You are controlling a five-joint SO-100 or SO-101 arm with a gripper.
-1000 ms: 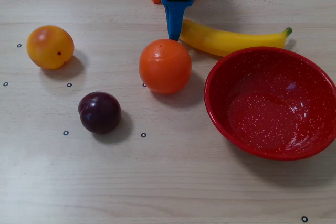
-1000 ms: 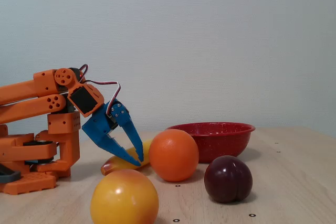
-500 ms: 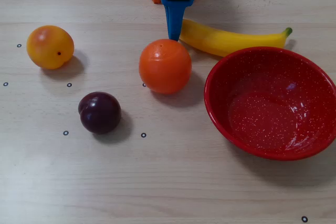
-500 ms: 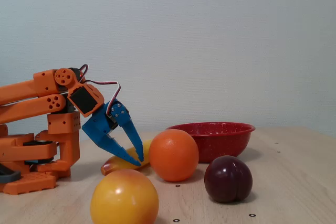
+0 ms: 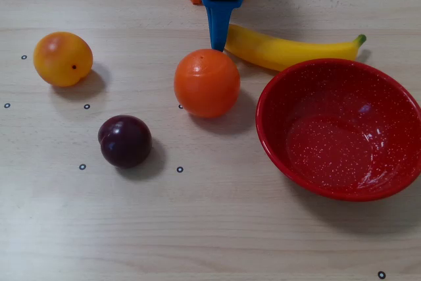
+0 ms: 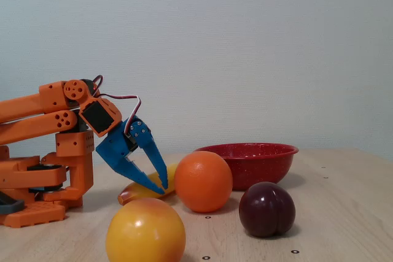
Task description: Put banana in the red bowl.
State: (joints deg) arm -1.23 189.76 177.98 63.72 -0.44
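Two blue fingers of the gripper (image 6: 163, 186) stood parted over the banana (image 5: 289, 49), which called for closing squarely, clear of the orange ball (image 5: 206, 83).

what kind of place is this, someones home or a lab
Probably a hobby or lab tabletop set up for robot practice; I can't tell home from lab. An orange arm with a blue gripper sits on a pale wood table marked with small ring dots, with toy fruit such as the banana, before a bare wall.

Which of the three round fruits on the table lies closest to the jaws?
The plain orange ball, right below the blue gripper in the overhead view. The yellow-orange fruit and the dark plum lie farther left.
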